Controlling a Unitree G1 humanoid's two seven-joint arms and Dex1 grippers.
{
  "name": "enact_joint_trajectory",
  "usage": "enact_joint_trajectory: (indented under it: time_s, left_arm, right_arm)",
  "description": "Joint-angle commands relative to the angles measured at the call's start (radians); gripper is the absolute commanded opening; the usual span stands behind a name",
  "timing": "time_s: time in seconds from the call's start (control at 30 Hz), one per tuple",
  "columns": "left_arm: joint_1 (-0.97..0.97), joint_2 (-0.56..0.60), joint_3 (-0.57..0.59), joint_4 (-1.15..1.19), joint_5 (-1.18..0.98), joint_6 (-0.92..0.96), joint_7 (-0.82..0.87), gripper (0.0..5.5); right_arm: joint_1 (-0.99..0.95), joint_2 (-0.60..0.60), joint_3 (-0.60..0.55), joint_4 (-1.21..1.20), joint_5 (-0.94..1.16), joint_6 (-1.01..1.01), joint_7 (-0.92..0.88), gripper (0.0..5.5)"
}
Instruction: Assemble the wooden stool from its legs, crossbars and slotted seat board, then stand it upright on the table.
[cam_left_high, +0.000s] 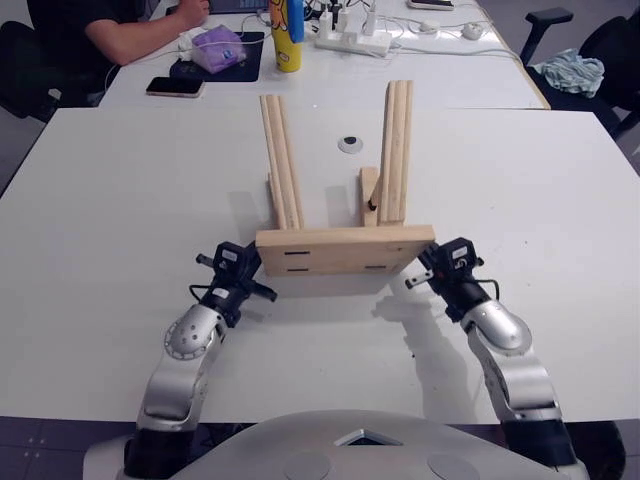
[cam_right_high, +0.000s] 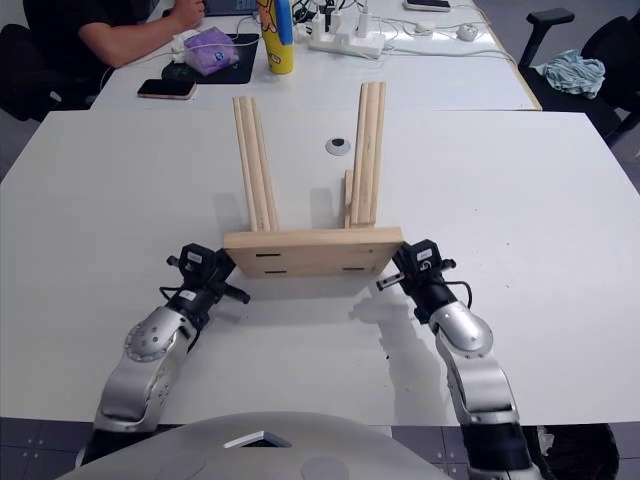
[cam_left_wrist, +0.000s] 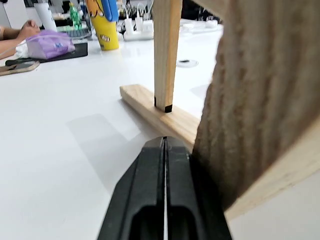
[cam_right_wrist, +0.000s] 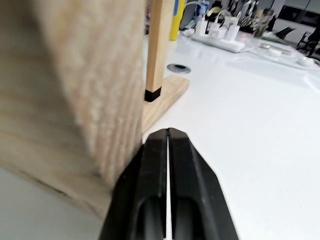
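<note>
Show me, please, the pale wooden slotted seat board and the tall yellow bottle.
Pale wooden slotted seat board (cam_left_high: 345, 250): left eye view, middle of its slotted face.
Tall yellow bottle (cam_left_high: 287, 52): left eye view, its yellow body.

seat board (cam_left_high: 345, 250): matt wood | table (cam_left_high: 120, 200): smooth white | left fingers (cam_left_wrist: 145, 200): black plastic

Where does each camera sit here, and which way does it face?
Left eye: on the head, looking forward and down over both arms at the stool on its side.
Right eye: beside it, same scene.
Left wrist: behind the shut left claw, facing the stool's left end.
Right wrist: behind the shut right claw, facing its right end.
</note>
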Motion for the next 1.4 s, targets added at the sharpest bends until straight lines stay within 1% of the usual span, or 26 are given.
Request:
enact_joint_trajectory:
  time_s: [0.03, 0.13, 0.2, 0.3, 0.43, 0.7, 1.03, 1.2, 1.4]
  left_arm:
    - [0.026, 0.001, 0.024, -0.036, 0.013, -0.012, 0.017, 0.01]
    - [0.036, -0.027, 0.057, -0.025, 0.037, -0.068, 0.071, 0.01]
    - [0.039, -0.046, 0.076, -0.017, 0.063, -0.1, 0.115, 0.01]
    - [0.029, -0.045, 0.085, 0.036, 0.093, -0.106, 0.135, 0.01]
    - [0.04, -0.038, 0.041, 0.107, 0.099, -0.054, 0.099, 0.01]
    - [-0.023, -0.005, -0.005, 0.151, 0.126, 0.033, 0.038, 0.01]
    - [-0.048, 0.002, -0.078, 0.108, 0.13, 0.131, -0.012, 0.01]
    - [-0.056, -0.006, -0.082, 0.073, 0.117, 0.166, -0.014, 0.01]
    - [-0.095, -0.047, -0.053, -0.037, 0.062, 0.192, -0.007, 0.01]
  right_arm:
    - [-0.027, -0.003, -0.052, 0.0, -0.053, -0.017, -0.047, 0.0]
    - [-0.023, 0.003, -0.116, 0.027, -0.143, -0.084, -0.141, 0.0]
    - [-0.017, 0.01, -0.139, 0.046, -0.151, -0.088, -0.155, 0.0]
    - [-0.009, 0.031, -0.102, 0.087, -0.103, -0.03, -0.099, 0.0]
    - [-0.026, 0.058, -0.044, 0.128, -0.042, 0.067, -0.028, 0.0]
    - [-0.019, 0.085, 0.005, 0.12, -0.011, 0.16, 0.004, 0.0]
    - [-0.022, 0.086, 0.042, 0.093, -0.013, 0.199, 0.017, 0.0]
    - [-0.037, 0.088, 0.042, 0.08, -0.001, 0.217, 0.021, 0.0]
    - [-0.069, 0.112, 0.03, -0.015, 0.087, 0.277, 0.047, 0.0]
